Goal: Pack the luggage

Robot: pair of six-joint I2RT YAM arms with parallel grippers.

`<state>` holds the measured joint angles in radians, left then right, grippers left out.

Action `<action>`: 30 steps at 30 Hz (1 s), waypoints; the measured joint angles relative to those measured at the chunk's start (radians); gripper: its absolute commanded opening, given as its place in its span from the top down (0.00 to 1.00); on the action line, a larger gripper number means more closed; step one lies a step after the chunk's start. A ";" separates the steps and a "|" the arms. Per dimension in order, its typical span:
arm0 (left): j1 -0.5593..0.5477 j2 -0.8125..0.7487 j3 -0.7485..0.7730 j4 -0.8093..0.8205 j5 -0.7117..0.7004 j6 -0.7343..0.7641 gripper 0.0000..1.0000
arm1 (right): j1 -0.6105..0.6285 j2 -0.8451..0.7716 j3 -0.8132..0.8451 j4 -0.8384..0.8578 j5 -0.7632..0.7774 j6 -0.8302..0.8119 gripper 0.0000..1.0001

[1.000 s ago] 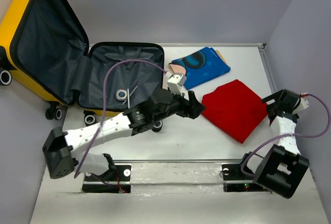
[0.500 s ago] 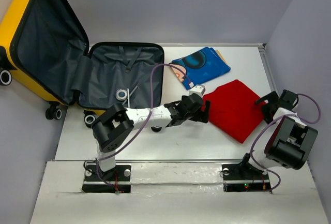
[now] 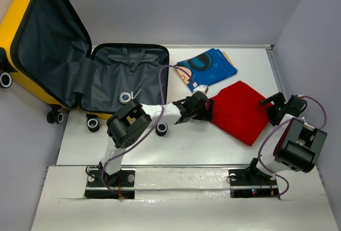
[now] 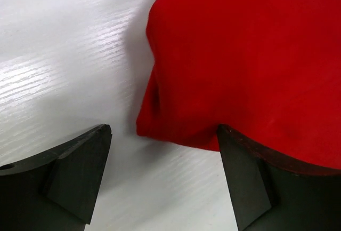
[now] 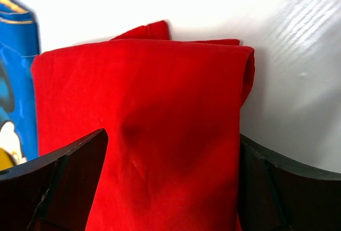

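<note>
The luggage (image 3: 32, 33) is a yellow suitcase lying open at the back left, showing its dark grey lining (image 3: 128, 73). A folded red cloth (image 3: 242, 111) lies on the table at centre right. My left gripper (image 3: 206, 109) is open at the cloth's left corner. In the left wrist view the red cloth (image 4: 240, 55) reaches just between the spread fingers of the left gripper (image 4: 162, 135). My right gripper (image 3: 270, 108) is open at the cloth's right edge. In the right wrist view the right gripper (image 5: 173, 135) straddles the red cloth (image 5: 160, 81) with its fingers wide.
A folded blue printed cloth (image 3: 208, 68) lies behind the red one, and its edge shows as the blue cloth (image 5: 16, 81) in the right wrist view. A small round ring (image 3: 125, 97) rests in the suitcase lining. Caster wheels (image 3: 161, 129) stick out at the suitcase's near edge. Walls enclose the table.
The left gripper has come down to the red cloth's left corner. The right gripper has come in to the cloth's right edge.
</note>
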<state>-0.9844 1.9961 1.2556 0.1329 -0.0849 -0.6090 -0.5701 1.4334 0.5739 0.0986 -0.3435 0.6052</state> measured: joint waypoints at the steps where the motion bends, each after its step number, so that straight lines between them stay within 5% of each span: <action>1: 0.003 0.006 0.003 0.013 0.002 -0.002 0.09 | 0.000 0.000 -0.008 0.015 -0.011 0.005 0.07; 9: 0.040 0.009 -0.040 0.124 0.070 -0.031 0.09 | 0.000 -0.023 -0.117 0.193 -0.092 0.077 0.06; 15: 0.073 0.016 -0.053 0.182 0.113 -0.048 0.12 | 0.000 -0.032 -0.160 0.257 -0.108 0.085 0.19; 30: 0.080 0.019 -0.086 0.235 0.103 -0.061 0.40 | -0.004 0.060 -0.198 0.436 -0.188 0.141 0.30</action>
<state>-0.9039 2.0148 1.1694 0.3679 0.0177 -0.6704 -0.5743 1.4937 0.3763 0.5350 -0.5320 0.7460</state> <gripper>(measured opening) 0.673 0.707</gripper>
